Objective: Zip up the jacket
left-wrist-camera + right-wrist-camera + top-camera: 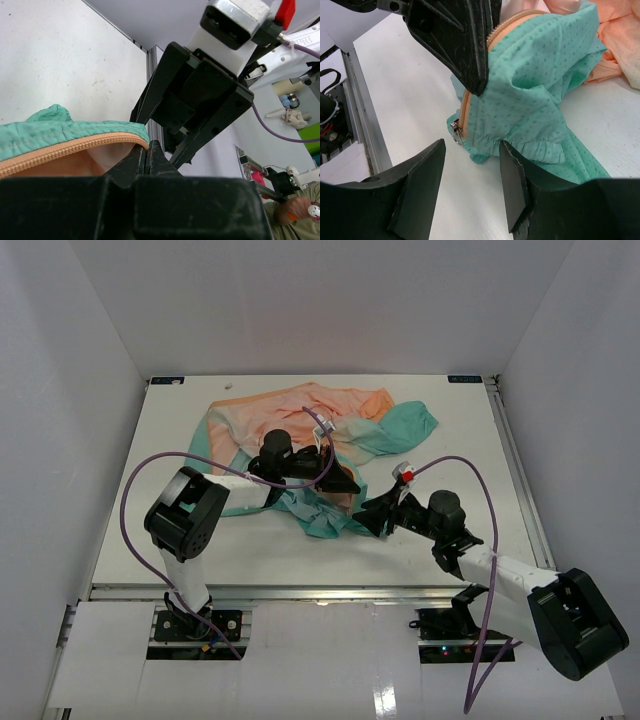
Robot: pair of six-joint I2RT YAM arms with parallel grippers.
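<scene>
The jacket (pixel 300 415) lies crumpled at the middle back of the table, peach at the back and teal at the front. My left gripper (pixel 345 483) is shut on its zipper edge and holds that edge lifted; the orange zipper tape (pixel 60 150) ends at the closed fingertips (pixel 151 146). My right gripper (pixel 368 518) is open and empty, well above the table just in front of the teal hem (pixel 535 75). A silver zipper slider (pixel 455 134) hangs at the bottom of the zipper, just beyond and between my right fingertips (pixel 437 147). The left fingers (pixel 465 45) show above it.
The white table (pixel 150 530) has a metal rail along its near edge (pixel 362 115) and right side (pixel 515 470). White walls enclose three sides. Purple cables (pixel 470 465) loop over both arms. The right gripper body (pixel 195 100) sits close in front of the left one.
</scene>
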